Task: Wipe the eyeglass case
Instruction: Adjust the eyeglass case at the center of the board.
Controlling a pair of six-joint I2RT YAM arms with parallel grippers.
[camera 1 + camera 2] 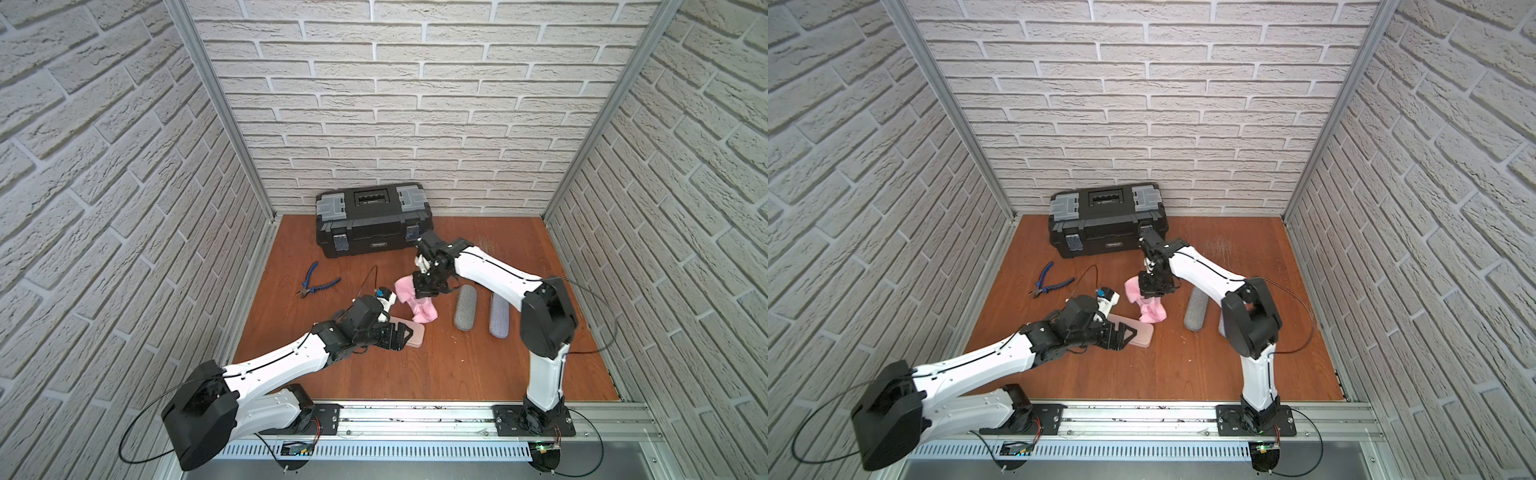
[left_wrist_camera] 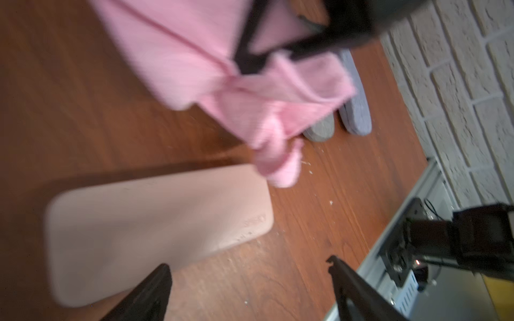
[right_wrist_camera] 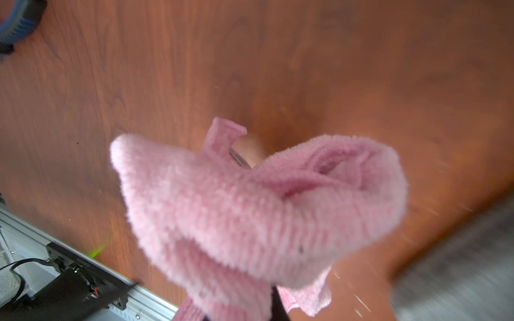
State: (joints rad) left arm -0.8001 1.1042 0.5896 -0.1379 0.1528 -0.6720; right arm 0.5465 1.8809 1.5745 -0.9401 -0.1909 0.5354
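A pale pink eyeglass case (image 1: pixel 417 335) (image 1: pixel 1143 335) (image 2: pixel 155 230) lies flat on the wooden table. My left gripper (image 1: pixel 400 337) (image 1: pixel 1124 335) (image 2: pixel 247 264) hovers at its near end, open and holding nothing. One finger overlaps the case's edge and the other is over bare wood. My right gripper (image 1: pixel 428 291) (image 1: pixel 1152 291) is shut on a pink cloth (image 1: pixel 417 305) (image 1: pixel 1149 311) (image 2: pixel 250 91) (image 3: pixel 250 208). The cloth hangs down just behind the case's far end. In the right wrist view it hides the jaws.
Two more fabric cases, grey (image 1: pixel 466 307) (image 1: pixel 1196 309) (image 2: pixel 319 127) and blue-grey (image 1: pixel 498 316) (image 2: pixel 357 111), lie to the right under the right arm. A black toolbox (image 1: pixel 372 224) stands at the back wall. Blue pliers (image 1: pixel 318 284) lie at the left. Brick walls enclose three sides.
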